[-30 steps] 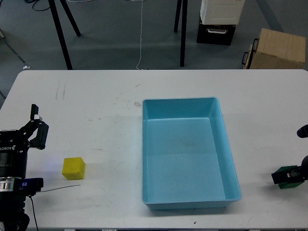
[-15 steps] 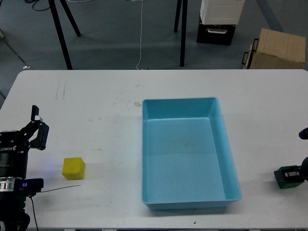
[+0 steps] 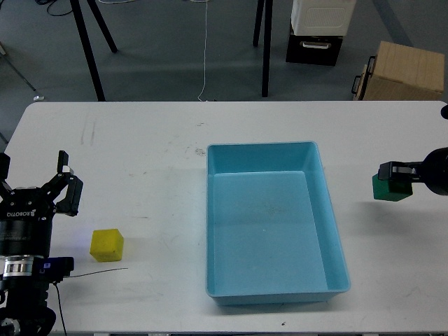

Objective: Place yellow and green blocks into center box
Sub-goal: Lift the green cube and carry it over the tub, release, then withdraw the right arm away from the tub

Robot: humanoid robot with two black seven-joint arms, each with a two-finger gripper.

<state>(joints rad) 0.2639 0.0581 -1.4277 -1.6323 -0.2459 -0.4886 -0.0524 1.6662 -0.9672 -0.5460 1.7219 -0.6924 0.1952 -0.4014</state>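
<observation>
A light blue box [image 3: 329,231] sits in the middle of the white table. A yellow block [image 3: 106,244] lies on the table at the front left. My left gripper [image 3: 35,183] is open and empty, just left of and behind the yellow block. My right gripper [image 3: 393,175] comes in from the right edge and is shut on a green block [image 3: 389,189], held above the table to the right of the box.
A thin black cable [image 3: 98,271] lies by the yellow block. Beyond the table's far edge stand black tripod legs [image 3: 89,49], a black and white case [image 3: 316,31] and a cardboard box [image 3: 406,70] on the floor.
My right gripper has lifted the green block from the front right of the table and carried it up and left toward the box. My left gripper has shifted slightly forward.
</observation>
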